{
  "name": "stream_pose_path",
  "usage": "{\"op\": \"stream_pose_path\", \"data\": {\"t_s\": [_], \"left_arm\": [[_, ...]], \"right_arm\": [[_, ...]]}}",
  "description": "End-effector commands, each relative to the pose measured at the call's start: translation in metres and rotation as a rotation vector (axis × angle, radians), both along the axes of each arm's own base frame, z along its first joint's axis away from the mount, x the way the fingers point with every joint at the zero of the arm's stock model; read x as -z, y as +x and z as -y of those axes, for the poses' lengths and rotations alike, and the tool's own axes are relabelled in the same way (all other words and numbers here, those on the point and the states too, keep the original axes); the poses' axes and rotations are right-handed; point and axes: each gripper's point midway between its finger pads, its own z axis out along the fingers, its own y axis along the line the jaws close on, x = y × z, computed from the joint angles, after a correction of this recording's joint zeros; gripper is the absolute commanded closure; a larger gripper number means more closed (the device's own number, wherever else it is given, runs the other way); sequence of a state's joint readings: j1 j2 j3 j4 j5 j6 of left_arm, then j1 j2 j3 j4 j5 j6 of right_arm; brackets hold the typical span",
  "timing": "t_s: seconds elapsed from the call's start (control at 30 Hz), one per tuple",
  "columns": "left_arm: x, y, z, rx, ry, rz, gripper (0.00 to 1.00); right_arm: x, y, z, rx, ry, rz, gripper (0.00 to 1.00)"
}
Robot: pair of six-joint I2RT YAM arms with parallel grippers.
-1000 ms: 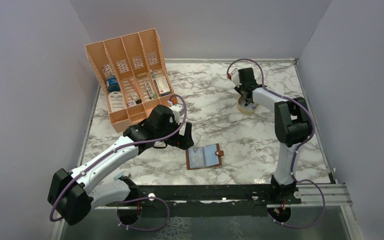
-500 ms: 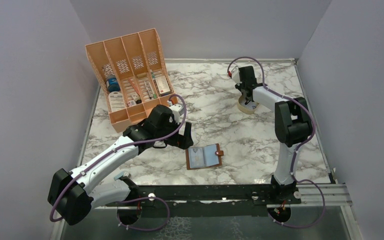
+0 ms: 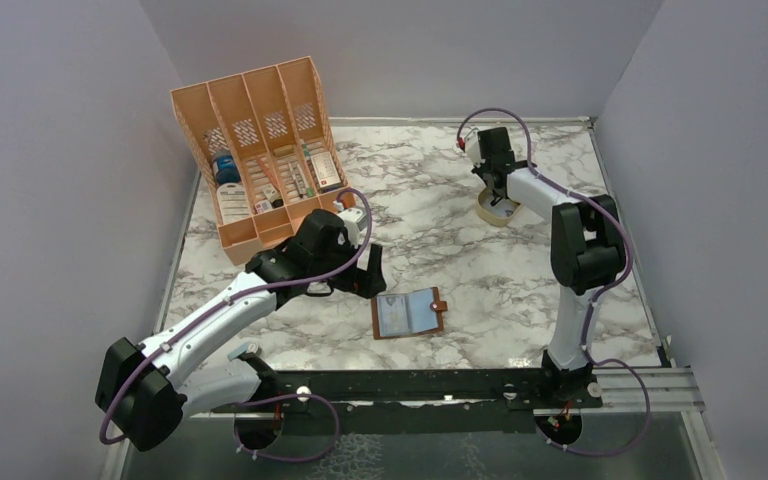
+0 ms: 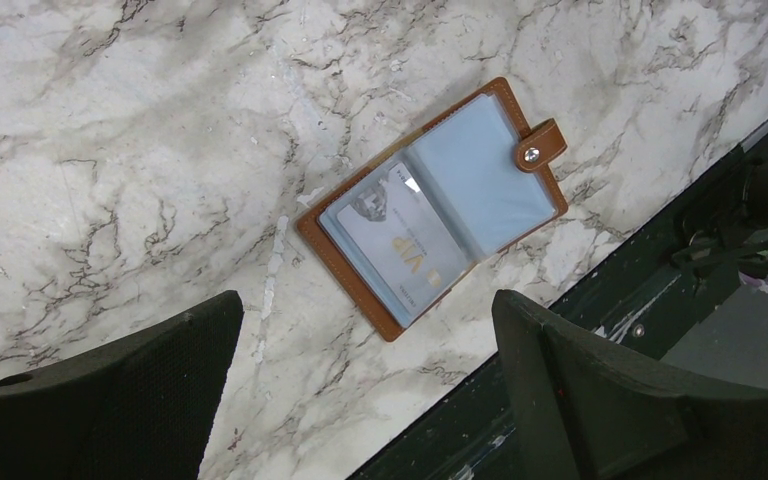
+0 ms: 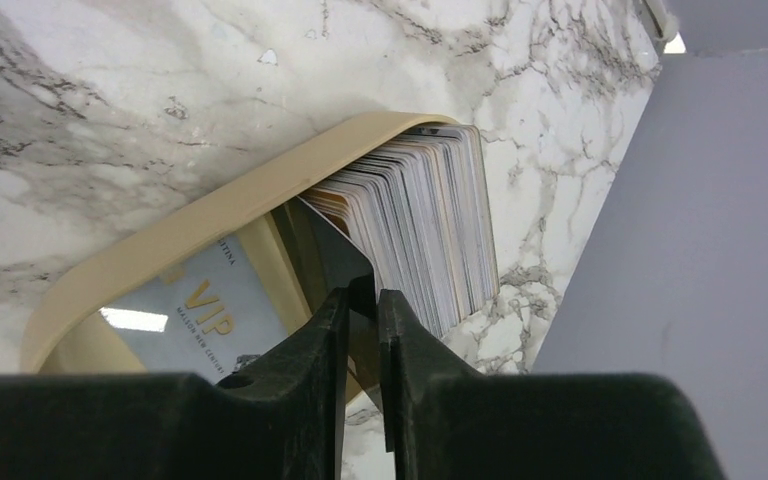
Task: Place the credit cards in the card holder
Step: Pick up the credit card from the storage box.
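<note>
Step in hand: we are picking one card out of the stack, so this is the start of a trip to the card holder.
Right gripper [image 5: 363, 300]: its fingers are very close together, and the thin edge of the front card [image 5: 332, 250] sits between them. We think it is pinching that one card.
Credit cards [image 5: 430, 220]: they stand on edge in a tight row, right in front of the right gripper's fingertips. They lean inside the tan stand [image 5: 190, 225].
Another card: one with gold letters [image 5: 200, 300] lies flat in the stand, just to one side of the right gripper's fingers.
Left gripper [image 4: 360, 310]: its fingers are spread wide and hold nothing. It hangs above the table.
Card holder [image 4: 435, 205]: it lies open and flat, right under the left gripper and between its two fingers in the wrist view. It is well apart from the right gripper.
Inside the holder: one sleeve has a card [image 4: 400, 250] in it. The sleeve by the snap tab looks empty.
How far along: we think most cards are yet to go in.
Next move: we should lift the pinched card straight up, so the others do not come with it. Then we carry it over to the holder and slide it into an empty sleeve.
Watch out: the cards are packed tight, so two could stick together.
</note>
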State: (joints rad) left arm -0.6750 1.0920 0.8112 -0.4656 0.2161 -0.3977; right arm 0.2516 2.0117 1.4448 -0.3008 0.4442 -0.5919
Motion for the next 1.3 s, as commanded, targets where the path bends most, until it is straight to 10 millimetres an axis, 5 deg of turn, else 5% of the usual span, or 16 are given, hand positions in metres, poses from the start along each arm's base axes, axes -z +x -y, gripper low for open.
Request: {"op": "stream_pose_path", "data": {"t_s": [0.0, 0.23, 0.43, 0.7, 0.93, 1.27], "left_arm": [[-0.014, 0.008, -0.004, -0.036, -0.015, 0.037, 0.01], [-0.014, 0.011, -0.007, -0.068, -0.018, 0.032, 0.01], [-0.015, 0.010, -0.005, -0.108, -0.052, 0.006, 0.03], [-0.026, 0.009, 0.007, -0.158, -0.160, -0.040, 0.05], [-0.049, 0.004, 0.032, -0.141, -0.329, -0.109, 0.11], [-0.095, 0.011, 0.059, -0.117, -0.584, -0.089, 0.24]], "right_arm": [[-0.019, -0.005, 0.000, 0.018, 0.060, 0.018, 0.87], [-0.023, -0.029, -0.017, 0.028, 0.186, -0.041, 0.98], [-0.058, -0.044, -0.038, 0.025, 0.370, 0.006, 0.99], [-0.104, -0.084, -0.100, -0.035, 0.816, 0.006, 0.99], [-0.143, -0.152, -0.168, -0.219, 1.235, -0.125, 0.99], [-0.172, -0.269, -0.213, -0.425, 1.670, -0.427, 0.99]]}}
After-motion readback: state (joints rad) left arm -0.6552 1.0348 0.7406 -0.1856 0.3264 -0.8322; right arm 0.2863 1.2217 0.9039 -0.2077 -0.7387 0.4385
